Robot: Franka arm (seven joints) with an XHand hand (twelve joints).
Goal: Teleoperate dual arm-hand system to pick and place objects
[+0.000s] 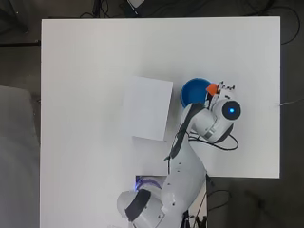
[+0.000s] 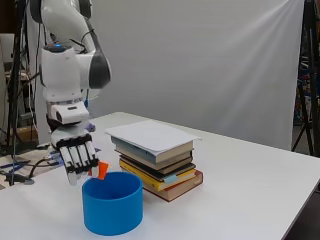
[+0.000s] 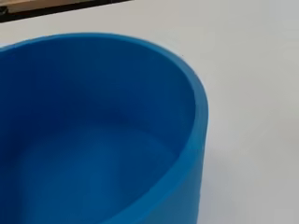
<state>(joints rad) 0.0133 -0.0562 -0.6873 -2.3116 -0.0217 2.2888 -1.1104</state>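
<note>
The robot hand (image 2: 77,155) hangs palm-down at the left of the side view, its black and white fingers (image 2: 80,161) pointing downward and closed against a small orange block (image 2: 102,170), which it pinches at the fingertips. The block is bright orange, flat-faced and angular; it sits just above the rim of a blue bowl (image 2: 113,205), at the rim's near-left edge in the side view. In the overhead view the orange block (image 1: 212,89) shows right of centre, over the right rim of the blue bowl (image 1: 192,91).

The bowl is a smooth, matte cylinder with straight walls and a rounded lip; the wrist view looks into the blue bowl (image 3: 196,126) and shows a plain, bare interior. It stands on the white bench (image 2: 260,185), just beside a stack of books (image 2: 160,167) in the middle of the side view. The stack holds hardbacks with differently coloured spines, topped by a white sheet of paper (image 2: 150,135) lying flat.
</note>
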